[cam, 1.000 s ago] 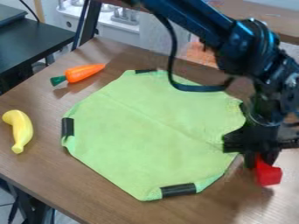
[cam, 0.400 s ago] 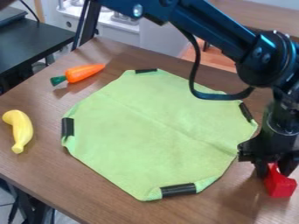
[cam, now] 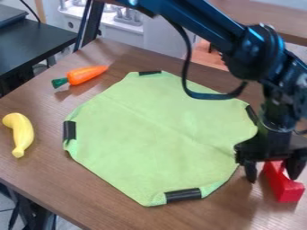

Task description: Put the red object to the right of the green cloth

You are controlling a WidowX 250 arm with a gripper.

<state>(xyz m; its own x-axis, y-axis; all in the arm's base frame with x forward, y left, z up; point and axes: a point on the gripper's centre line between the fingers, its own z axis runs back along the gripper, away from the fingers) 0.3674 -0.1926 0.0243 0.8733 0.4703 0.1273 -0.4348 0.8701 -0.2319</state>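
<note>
At the right side of the camera view, my gripper point(cam: 273, 170) stands open over the table, just right of the cloth's lower right edge. Between its spread fingers lies the upper end of the red object point(cam: 284, 183), a block with a curved notch, which rests on the wood. The block is beside the green cloth point(cam: 156, 139), not touching it. The cloth lies flat, with black strips at several of its edges.
An orange carrot point(cam: 87, 74) with a green top lies at the upper left of the wooden table point(cam: 114, 204). A yellow banana point(cam: 21, 134) is near the left edge. A dark table point(cam: 36, 45) stands behind on the left.
The red block first moved right and slightly toward the camera in the gripper's grasp. Since then the fingers have opened around it, and the gripper has shifted slightly left while the block stayed.
</note>
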